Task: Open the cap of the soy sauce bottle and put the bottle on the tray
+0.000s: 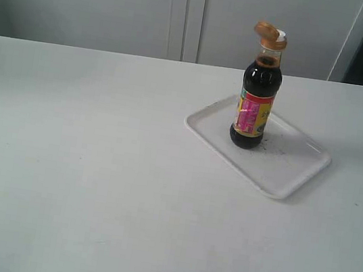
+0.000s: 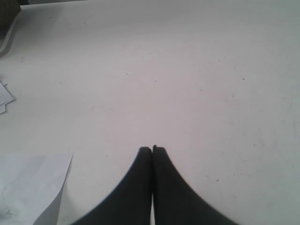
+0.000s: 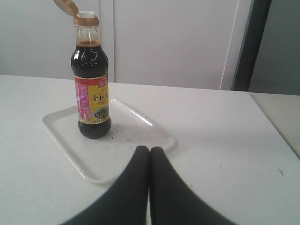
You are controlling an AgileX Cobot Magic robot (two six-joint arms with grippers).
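Note:
The soy sauce bottle point(image 1: 255, 103) point(image 3: 93, 93) stands upright on the white tray point(image 1: 285, 172) point(image 3: 65, 136), toward the tray's far left part in the exterior view. Its bronze-gold cap point(image 1: 268, 32) point(image 3: 70, 7) is flipped open, hinged back, with the white spout showing. My right gripper point(image 3: 150, 149) is shut and empty, held back from the tray's near rim, apart from the bottle. Over bare table, my left gripper point(image 2: 152, 148) is shut on nothing, and neither bottle nor tray shows in its view. Neither arm appears in the exterior view.
White table point(image 1: 82, 162) backed by a pale panelled wall point(image 1: 186, 13). In the left wrist view, sheets of paper point(image 2: 28, 187) lie beside the gripper, with more paper point(image 2: 4, 96) and a dark object point(image 2: 8, 21) at the picture's edge.

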